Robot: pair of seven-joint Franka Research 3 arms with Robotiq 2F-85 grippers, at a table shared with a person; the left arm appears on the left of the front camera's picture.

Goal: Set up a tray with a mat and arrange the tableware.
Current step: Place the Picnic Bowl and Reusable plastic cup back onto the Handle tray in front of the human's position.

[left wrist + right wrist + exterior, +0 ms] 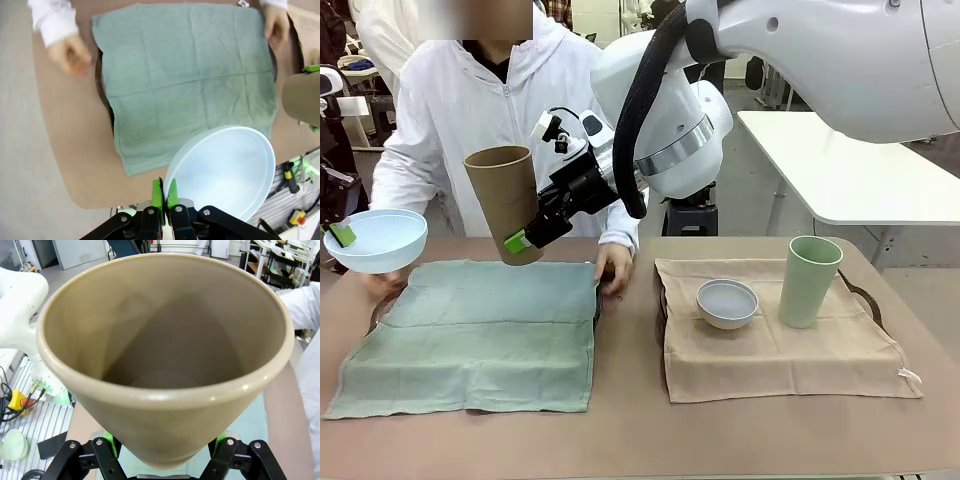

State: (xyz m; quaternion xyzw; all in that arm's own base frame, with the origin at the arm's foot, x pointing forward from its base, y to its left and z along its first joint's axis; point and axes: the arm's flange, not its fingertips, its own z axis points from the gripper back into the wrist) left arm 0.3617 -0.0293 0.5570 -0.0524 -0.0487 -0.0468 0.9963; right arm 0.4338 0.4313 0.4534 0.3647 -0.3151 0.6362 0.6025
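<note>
My left gripper (342,236) (165,194) is shut on the rim of a pale blue bowl (378,240) (225,175), held in the air above the left end of the green mat (470,330) (185,80). That mat lies over a dark tray (597,300) (102,95). My right gripper (523,240) (165,442) reaches across and is shut on the base of a tan-brown tumbler (505,195) (165,355) (302,97), tilted above the green mat. On a tan mat (780,350) stand a white-grey bowl (727,303) and a pale green tumbler (808,280).
A person in white stands at the far side, with one hand (615,268) (277,25) at the green mat's far right corner and the other hand (70,55) at its far left. The tan mat's tray (865,295) fills the table's right half. A white table stands behind on the right.
</note>
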